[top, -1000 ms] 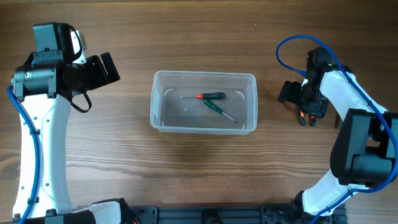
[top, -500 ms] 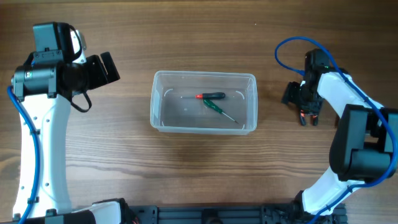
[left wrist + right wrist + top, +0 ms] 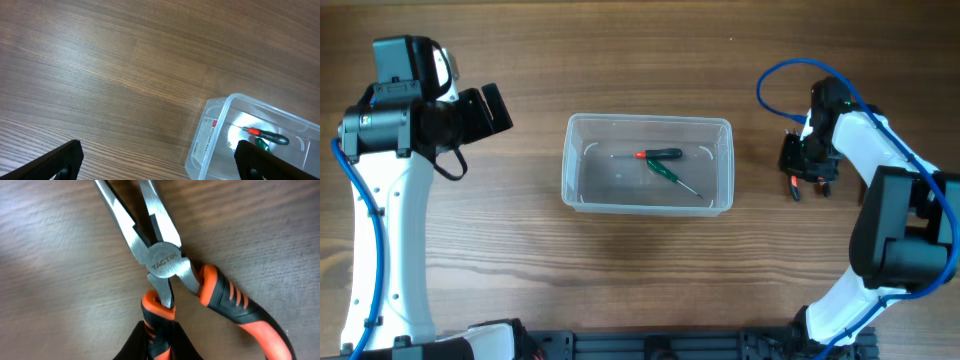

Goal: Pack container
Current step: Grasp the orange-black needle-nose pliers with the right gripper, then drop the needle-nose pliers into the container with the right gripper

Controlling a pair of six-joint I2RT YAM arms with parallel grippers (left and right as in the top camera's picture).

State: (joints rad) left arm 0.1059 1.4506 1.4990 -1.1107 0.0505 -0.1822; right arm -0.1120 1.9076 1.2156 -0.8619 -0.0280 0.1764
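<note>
The clear plastic container (image 3: 648,122) sits mid-table and holds a red-and-black screwdriver (image 3: 655,155) and a green one (image 3: 666,172). Right of it, long-nose pliers (image 3: 794,186) with orange-and-black handles lie on the wood. My right gripper (image 3: 808,176) is down on them. In the right wrist view the pliers (image 3: 164,262) point away with their handles spread, and my right gripper (image 3: 161,336) is shut on the left handle. My left gripper (image 3: 490,108) hangs open and empty to the left of the container. The left wrist view shows the container's corner (image 3: 206,134) beyond my left gripper (image 3: 159,159).
The wooden table (image 3: 640,270) stretches bare around the container. A blue cable (image 3: 775,80) loops above the right arm. The arm bases stand along the front edge.
My right gripper has gone from open to shut on one pliers handle and shifted slightly. The left arm has not moved.
</note>
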